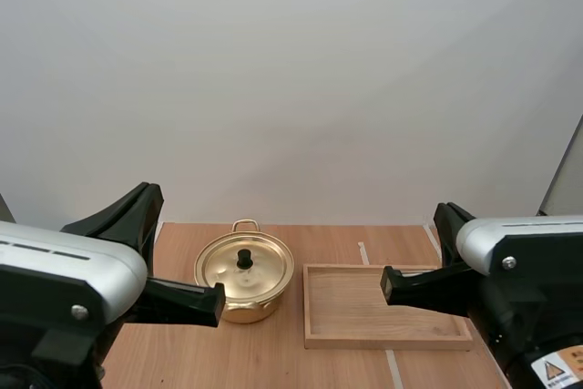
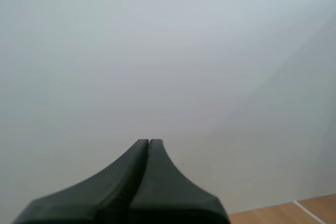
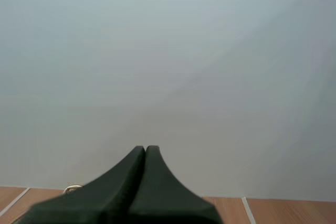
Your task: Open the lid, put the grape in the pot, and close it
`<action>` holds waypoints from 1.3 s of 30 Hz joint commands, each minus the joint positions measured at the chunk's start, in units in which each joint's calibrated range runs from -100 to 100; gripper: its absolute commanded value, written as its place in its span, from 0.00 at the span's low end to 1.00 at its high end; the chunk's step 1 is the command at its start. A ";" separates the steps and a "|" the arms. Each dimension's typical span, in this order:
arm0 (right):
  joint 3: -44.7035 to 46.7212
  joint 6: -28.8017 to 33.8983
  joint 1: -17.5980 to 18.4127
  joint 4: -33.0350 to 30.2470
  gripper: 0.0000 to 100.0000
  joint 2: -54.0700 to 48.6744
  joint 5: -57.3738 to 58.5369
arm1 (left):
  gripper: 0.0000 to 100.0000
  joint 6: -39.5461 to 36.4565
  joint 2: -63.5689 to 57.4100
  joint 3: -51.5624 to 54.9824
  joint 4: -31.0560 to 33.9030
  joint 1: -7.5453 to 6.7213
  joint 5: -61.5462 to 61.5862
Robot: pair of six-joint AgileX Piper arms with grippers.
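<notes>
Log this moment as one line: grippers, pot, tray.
left gripper: shut on nothing | right gripper: shut on nothing | lid: on pot | wooden tray: beside pot | stage: lid closed again

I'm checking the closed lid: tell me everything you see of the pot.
The pot is round, shiny gold, metal by its look, upright on the table. Its lid is on, with a black knob at the centre. A loop handle shows at the far rim. It stands left of the tray, a narrow gap between.
</notes>
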 commanded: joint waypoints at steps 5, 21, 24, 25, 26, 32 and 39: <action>8.39 -0.02 -0.28 -8.01 0.00 -0.34 -4.02 | 0.00 0.27 -0.30 0.48 5.95 0.11 2.20; 28.52 -0.02 -0.28 -9.26 0.00 -0.34 -13.27 | 0.00 0.18 -0.30 23.96 6.99 0.11 -17.58; 28.52 -0.02 -0.28 -9.26 0.00 -0.34 -11.61 | 0.00 0.18 -0.30 29.28 6.66 0.11 -23.14; 28.52 -0.02 -0.28 -9.26 0.00 -0.34 -11.14 | 0.00 0.07 -0.30 31.00 6.56 0.11 -24.40; 28.52 0.09 -0.28 -9.26 0.00 -0.34 -10.53 | 0.00 -0.22 -0.30 32.87 6.56 0.11 -25.80; 28.52 0.09 -0.28 -9.26 0.00 -0.34 -7.45 | 0.00 -1.43 -0.30 33.70 6.68 0.11 -16.64; 28.52 0.09 -0.28 -7.93 0.00 -0.34 -4.37 | 0.00 -5.93 -0.30 33.70 8.07 0.30 -10.35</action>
